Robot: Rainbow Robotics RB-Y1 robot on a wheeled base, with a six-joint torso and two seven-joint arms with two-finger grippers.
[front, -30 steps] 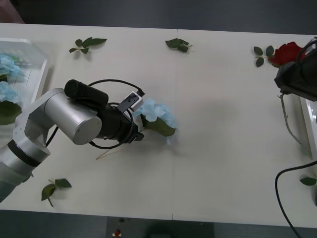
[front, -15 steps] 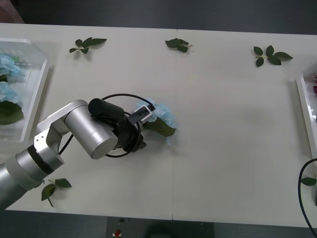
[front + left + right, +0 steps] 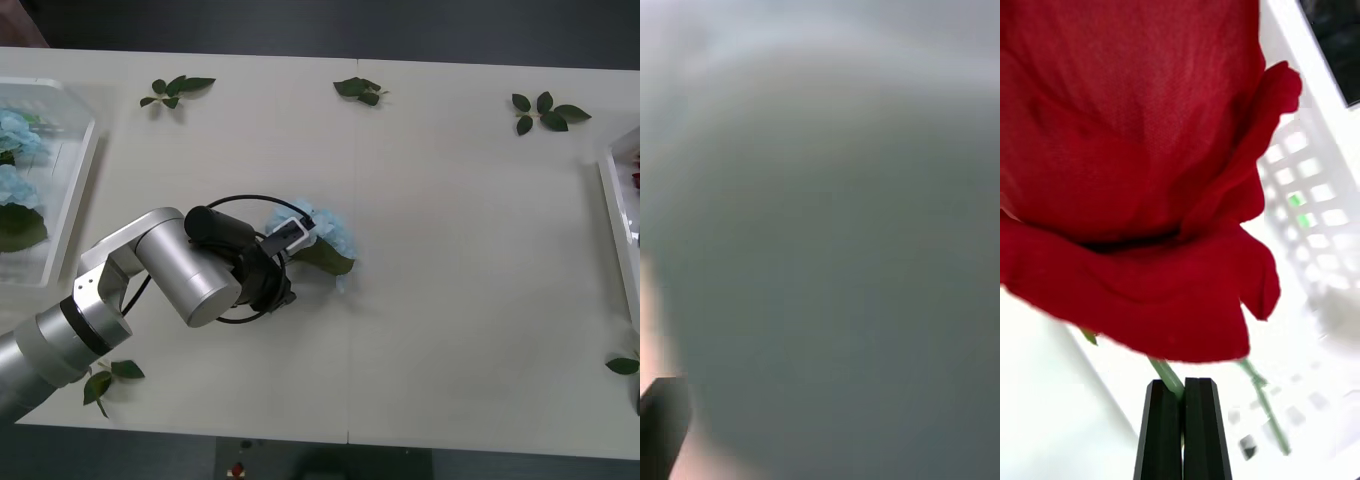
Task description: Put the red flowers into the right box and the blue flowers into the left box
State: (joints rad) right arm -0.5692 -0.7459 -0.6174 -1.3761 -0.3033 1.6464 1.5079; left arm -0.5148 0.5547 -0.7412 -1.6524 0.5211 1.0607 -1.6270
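Red rose (image 3: 1142,172) fills the right wrist view, its stem pinched between the closed black fingers of the right end effector (image 3: 1182,420) over the right box (image 3: 1315,187). The left end effector (image 3: 290,262) sits at a blue flower (image 3: 325,228) mid-table (image 3: 460,250); it is almost fully open.

Centre-right of table (image 3: 470,260) is left open; centre-left is blocked by left arm (image 3: 170,270) over blue flower (image 3: 325,232).
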